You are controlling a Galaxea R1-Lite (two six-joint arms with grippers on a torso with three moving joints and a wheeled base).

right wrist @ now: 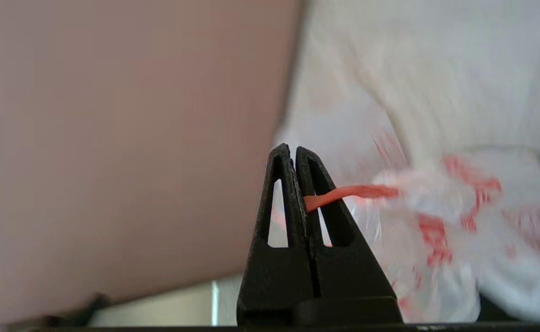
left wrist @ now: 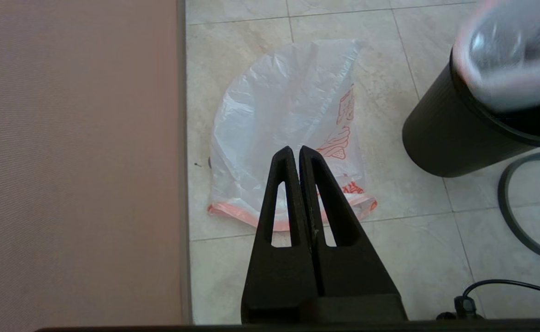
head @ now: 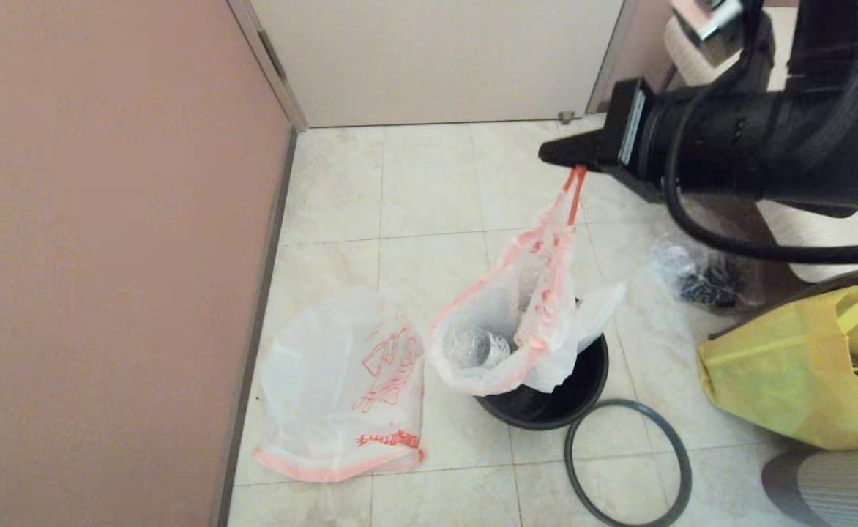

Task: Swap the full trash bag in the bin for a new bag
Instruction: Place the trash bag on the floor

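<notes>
My right gripper (head: 555, 154) (right wrist: 294, 154) is shut on the orange loop handle (head: 574, 192) (right wrist: 343, 193) of the full trash bag (head: 506, 326) (right wrist: 436, 216). The bag hangs stretched from it, its lower part with a white cup still at the mouth of the black bin (head: 557, 395) (left wrist: 454, 133). The bin's dark grey hoop (head: 628, 462) (left wrist: 523, 203) lies on the floor in front of it. The new bag (head: 348, 380) (left wrist: 293, 124) lies flat on the tiles to the bin's left. My left gripper (left wrist: 295, 152) is shut and empty, held up short of the new bag.
A pink wall (head: 107, 256) runs close along the left. A yellow tote (head: 795, 366) stands at the right, and a clear bag of black bits (head: 692, 274) lies behind it. A white door (head: 436, 58) closes the far side. A cable (left wrist: 505, 286) lies on the tiles.
</notes>
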